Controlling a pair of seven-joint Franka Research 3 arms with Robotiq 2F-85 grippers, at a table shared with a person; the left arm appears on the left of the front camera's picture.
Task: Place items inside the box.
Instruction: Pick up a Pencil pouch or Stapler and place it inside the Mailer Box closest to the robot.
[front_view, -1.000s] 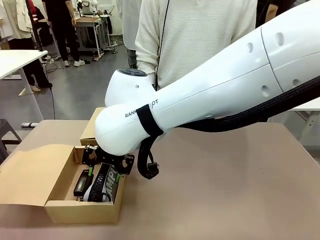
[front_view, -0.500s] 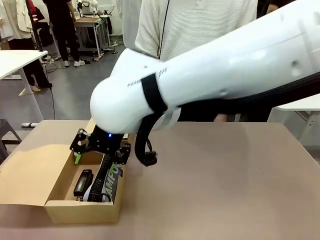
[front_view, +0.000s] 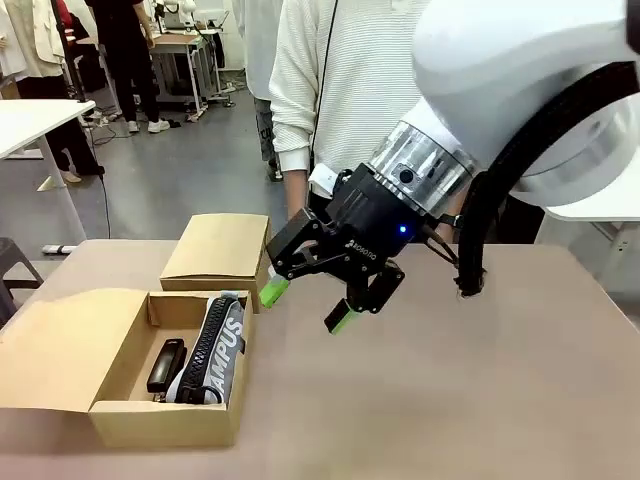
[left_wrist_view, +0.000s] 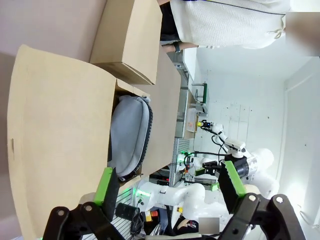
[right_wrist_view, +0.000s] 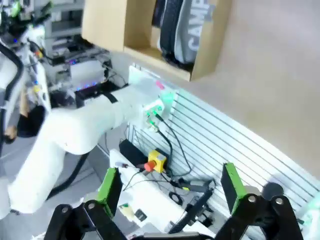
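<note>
1. The right hand (front_view: 308, 305) is hanging in the air above the tan surface (front_view: 460, 400), just to the right of the open cardboard box (front_view: 165, 425). Its green-padded fingers (front_view: 273, 291) are standing wide apart and are gripping nothing.
2. In the right wrist view, the right hand (right_wrist_view: 171, 189) is showing the same spread, with only empty air between its pads. The cardboard box (right_wrist_view: 107, 25) is sitting well beyond it at the top of the picture.
3. The left hand (left_wrist_view: 167, 185) is also standing with its fingers apart and empty, and is facing the box's opened flap (left_wrist_view: 60, 125).
4. The grey "CAMPUS" zip pouch (front_view: 218, 350) is standing on its long edge inside the box, running along the right wall with its zipper facing up.
5. The black stapler (front_view: 165, 365) is lying on the box floor, just left of that pouch.
6. In the left wrist view, a pale grey pouch (left_wrist_view: 129, 135) with a black zipper is resting inside the box behind the flap.
7. A closed carton (front_view: 215, 250) is sitting on the surface just behind the open box.
8. A person in a white ribbed sweater (front_view: 370, 90) is standing at the far side of the surface.
</note>
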